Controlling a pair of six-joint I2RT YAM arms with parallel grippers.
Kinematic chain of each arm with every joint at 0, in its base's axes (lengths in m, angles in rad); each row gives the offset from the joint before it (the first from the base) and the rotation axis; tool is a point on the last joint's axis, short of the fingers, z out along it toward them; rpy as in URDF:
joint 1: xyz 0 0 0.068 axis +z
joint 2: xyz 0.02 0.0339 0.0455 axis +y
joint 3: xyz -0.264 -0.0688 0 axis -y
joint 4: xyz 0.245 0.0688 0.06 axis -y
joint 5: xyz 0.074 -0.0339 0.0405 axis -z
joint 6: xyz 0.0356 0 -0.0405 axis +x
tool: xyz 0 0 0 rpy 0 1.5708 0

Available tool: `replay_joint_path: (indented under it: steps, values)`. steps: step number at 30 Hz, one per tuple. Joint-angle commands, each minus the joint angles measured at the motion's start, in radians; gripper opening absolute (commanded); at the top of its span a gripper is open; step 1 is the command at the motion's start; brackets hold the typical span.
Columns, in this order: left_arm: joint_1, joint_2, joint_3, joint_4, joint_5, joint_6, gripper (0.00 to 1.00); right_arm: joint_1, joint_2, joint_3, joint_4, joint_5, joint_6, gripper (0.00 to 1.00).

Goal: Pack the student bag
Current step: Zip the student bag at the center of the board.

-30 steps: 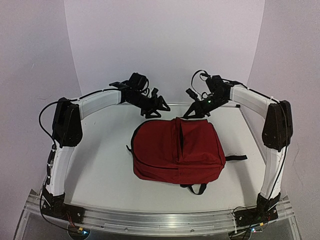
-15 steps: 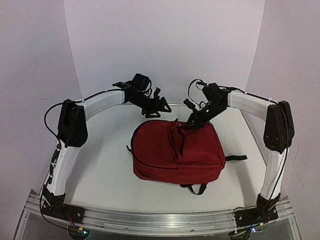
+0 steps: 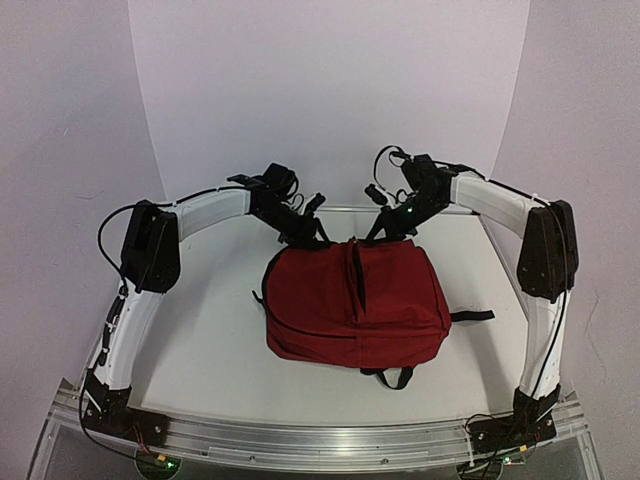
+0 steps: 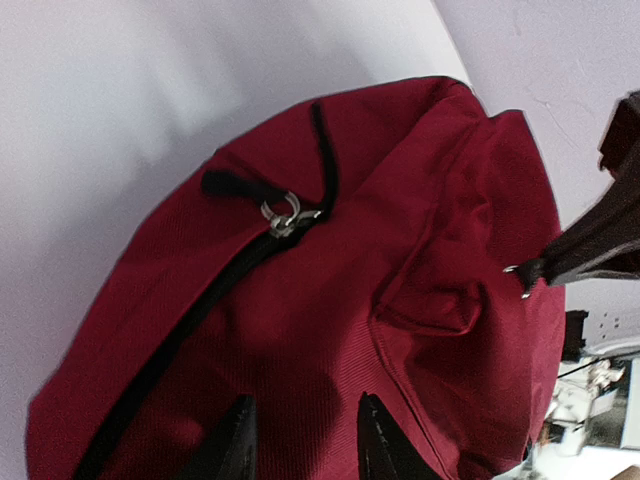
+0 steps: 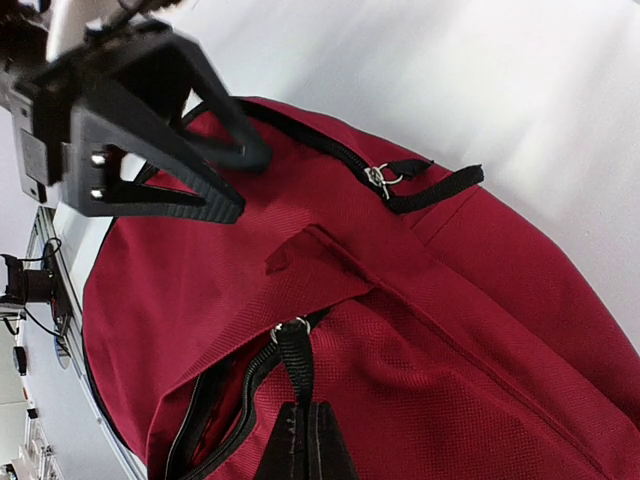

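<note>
The student bag point(image 3: 330, 300), dark red with black straps, lies flat in the middle of the white table. My right gripper point(image 3: 383, 232) is at the bag's far edge, shut on a black zipper pull point(image 5: 295, 360). The zip beside that pull gapes a little and shows a dark inside. My left gripper point(image 3: 308, 235) rests on the far left corner of the bag. Its fingers point(image 4: 238, 440) stand apart against the red fabric point(image 4: 300, 330), gripping nothing. A second black zipper pull point(image 4: 232, 183) with a metal ring lies loose on the bag.
A black strap point(image 3: 470, 316) sticks out from the bag's right side and a black loop point(image 3: 390, 377) from its near edge. White table point(image 3: 190, 330) lies left and in front of the bag. An aluminium rail point(image 3: 320, 440) runs along the near edge. A curved white backdrop stands behind.
My left gripper has dropped onto the bag's far left corner and its jaws have narrowed. The right gripper dipped over the bag and drew back to the far edge, still shut.
</note>
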Motion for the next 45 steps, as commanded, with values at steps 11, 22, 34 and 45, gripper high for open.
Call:
replay_joint_path:
  steps: [11,22,34,45]
  values:
    - [-0.004,-0.410,-0.536,0.203,-0.062,-0.038,0.02,0.066,0.013,0.082,-0.012,-0.013,-0.023,0.00]
    - [-0.031,-0.416,-0.513,0.463,-0.219,0.300,0.58,0.069,-0.077,0.003,-0.017,0.015,-0.025,0.00]
    - [-0.097,-0.165,-0.238,0.323,-0.184,0.708,0.60,0.053,-0.090,-0.010,-0.029,0.040,-0.027,0.00]
    - [-0.103,-0.074,-0.138,0.339,-0.142,0.741,0.44,0.053,-0.070,0.010,-0.031,0.032,-0.024,0.00]
